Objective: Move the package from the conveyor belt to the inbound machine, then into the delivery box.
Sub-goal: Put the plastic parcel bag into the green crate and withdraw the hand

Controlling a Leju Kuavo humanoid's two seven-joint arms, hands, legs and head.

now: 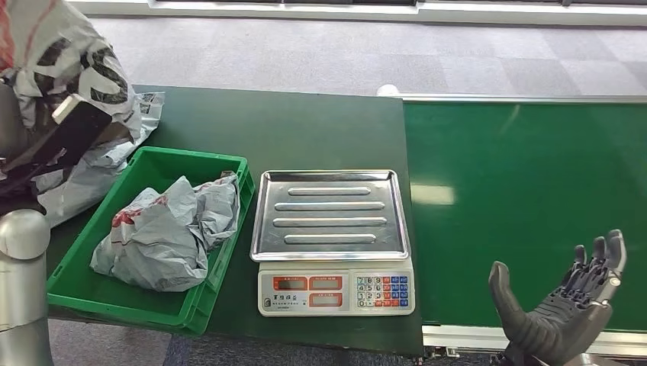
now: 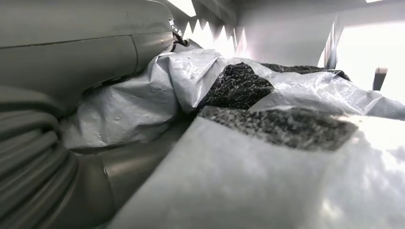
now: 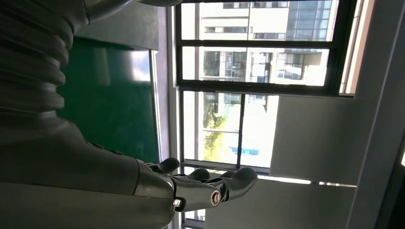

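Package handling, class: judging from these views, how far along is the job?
Grey packages already lie in the green delivery box. The left hand holds another package raised beside the box, not yet dropped in. The scale and conveyor belt carry nothing; the right hand waits, fingers spread.

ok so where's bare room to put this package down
The scale tray is bare, between the bin and the belt. The belt is bare too, with the right robot hand open at its near edge. The bin is crowded: crumpled bags fill most of it.
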